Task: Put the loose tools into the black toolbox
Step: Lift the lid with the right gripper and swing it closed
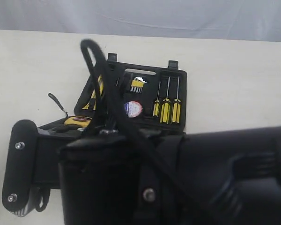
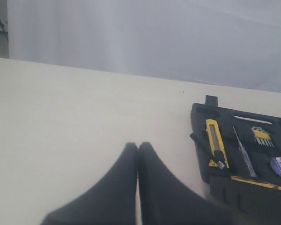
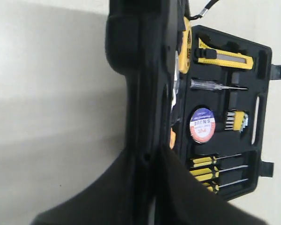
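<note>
My left gripper (image 2: 137, 147) hangs over bare table (image 2: 61, 117) with its fingers pressed together and nothing between them. The black toolbox (image 2: 199, 117) lies open, well apart from it. In the exterior view the yellow tape measure (image 1: 78, 121) sits at the toolbox's 8 o'clock corner. Its cord (image 1: 57, 103) trails out onto the table, and I cannot tell whether the measure is seated in a recess. The yellow-black utility knife (image 2: 216, 145) lies in its slot at 10 o'clock. The small tape roll (image 3: 202, 125) rests in the round well at centre, and the yellow-handled screwdrivers (image 1: 166, 111) sit at 3 o'clock. My right gripper (image 3: 147, 161) has its fingers close on either side of the toolbox's near edge; whether they pinch it I cannot tell.
</note>
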Available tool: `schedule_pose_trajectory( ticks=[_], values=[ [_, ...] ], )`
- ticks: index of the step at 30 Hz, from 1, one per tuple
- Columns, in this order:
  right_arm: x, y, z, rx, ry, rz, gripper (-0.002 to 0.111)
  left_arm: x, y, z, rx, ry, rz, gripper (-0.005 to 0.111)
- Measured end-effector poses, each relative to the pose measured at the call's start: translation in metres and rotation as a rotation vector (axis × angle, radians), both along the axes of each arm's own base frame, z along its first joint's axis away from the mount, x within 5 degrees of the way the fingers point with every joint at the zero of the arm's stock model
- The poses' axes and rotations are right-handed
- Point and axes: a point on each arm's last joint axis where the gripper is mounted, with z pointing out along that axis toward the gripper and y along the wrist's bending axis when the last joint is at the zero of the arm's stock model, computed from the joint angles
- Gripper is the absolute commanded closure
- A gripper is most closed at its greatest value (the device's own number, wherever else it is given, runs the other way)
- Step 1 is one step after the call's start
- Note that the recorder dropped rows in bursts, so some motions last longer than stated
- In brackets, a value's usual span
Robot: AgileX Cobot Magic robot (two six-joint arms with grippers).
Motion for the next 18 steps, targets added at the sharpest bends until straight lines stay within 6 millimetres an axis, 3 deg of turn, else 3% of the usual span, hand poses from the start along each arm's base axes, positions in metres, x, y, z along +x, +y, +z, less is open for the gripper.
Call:
schedule_pose_trajectory(
  ticks=[7, 18],
  values=[
    [0.009, 0.002, 0.029, -0.035, 0.035, -0.009, 0.109, 0.000, 0.000, 0.000, 0.000, 0.000, 0.000, 0.107],
    [0.072, -0.028, 0.085, 0.026, 0.158, -0.109, 0.109, 0.000, 0.000, 0.000, 0.000, 0.000, 0.000, 0.107]
  ],
)
